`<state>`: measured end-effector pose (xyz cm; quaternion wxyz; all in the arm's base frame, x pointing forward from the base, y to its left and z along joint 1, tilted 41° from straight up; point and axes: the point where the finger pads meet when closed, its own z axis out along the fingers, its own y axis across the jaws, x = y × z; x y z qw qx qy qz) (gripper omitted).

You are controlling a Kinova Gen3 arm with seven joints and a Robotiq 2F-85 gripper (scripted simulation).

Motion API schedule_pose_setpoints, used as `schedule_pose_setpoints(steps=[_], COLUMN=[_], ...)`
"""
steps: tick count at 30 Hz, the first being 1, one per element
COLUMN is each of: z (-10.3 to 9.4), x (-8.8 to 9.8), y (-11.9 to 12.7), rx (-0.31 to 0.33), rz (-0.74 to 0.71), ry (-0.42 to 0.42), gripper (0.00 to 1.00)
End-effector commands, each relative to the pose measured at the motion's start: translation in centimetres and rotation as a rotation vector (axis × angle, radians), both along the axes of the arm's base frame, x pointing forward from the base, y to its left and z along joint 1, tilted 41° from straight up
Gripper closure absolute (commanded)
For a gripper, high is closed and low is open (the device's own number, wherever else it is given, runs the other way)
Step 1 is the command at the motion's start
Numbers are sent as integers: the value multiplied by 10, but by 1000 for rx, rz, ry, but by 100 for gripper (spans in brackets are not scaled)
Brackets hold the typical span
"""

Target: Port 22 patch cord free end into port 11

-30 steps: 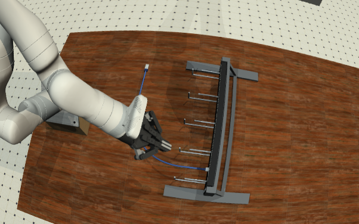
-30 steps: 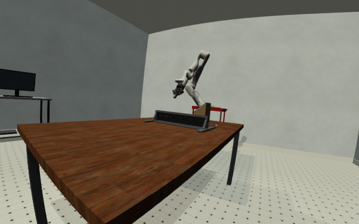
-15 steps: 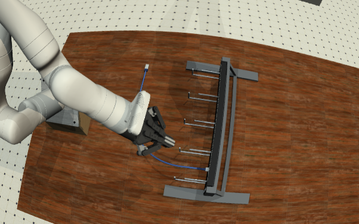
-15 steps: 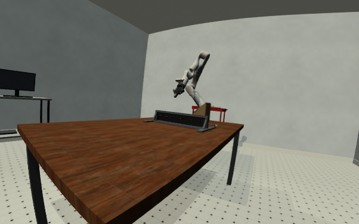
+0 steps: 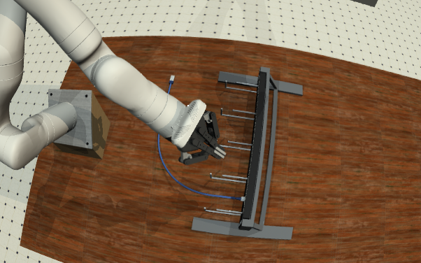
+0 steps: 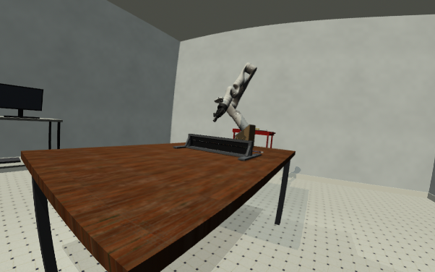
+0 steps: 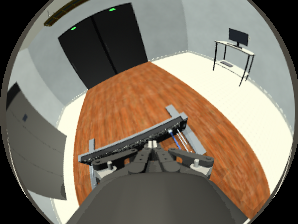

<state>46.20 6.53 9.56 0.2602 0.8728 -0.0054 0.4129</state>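
The grey patch rack stands upright on the wooden table. A blue patch cord runs from a port near the rack's lower end in a wide arc over the table. Its free white plug lies on the table near the far edge, left of the rack. My gripper is shut and empty. It hangs well above the table in front of the rack's middle, apart from the cord and the plug.
Thin metal bars stick out of the rack's front toward the arm. The rack's flat feet spread at both ends. The arm's base block sits at the table's left edge.
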Motion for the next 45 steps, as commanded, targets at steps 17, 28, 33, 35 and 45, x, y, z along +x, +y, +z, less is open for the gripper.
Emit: schedule_pose_setpoints(steps=[17,28,33,35,45], z=[-192,-267,-285,-288,-291], x=[-62,-157,-192,-200,-208], y=[59,94,107,110,113], rx=[421,513,520,520,519], rz=[-649,-1019,-1135,-1161,-1187], ry=[-187,-219,-224,-225,-226], gripper=[100,100,100,100,100])
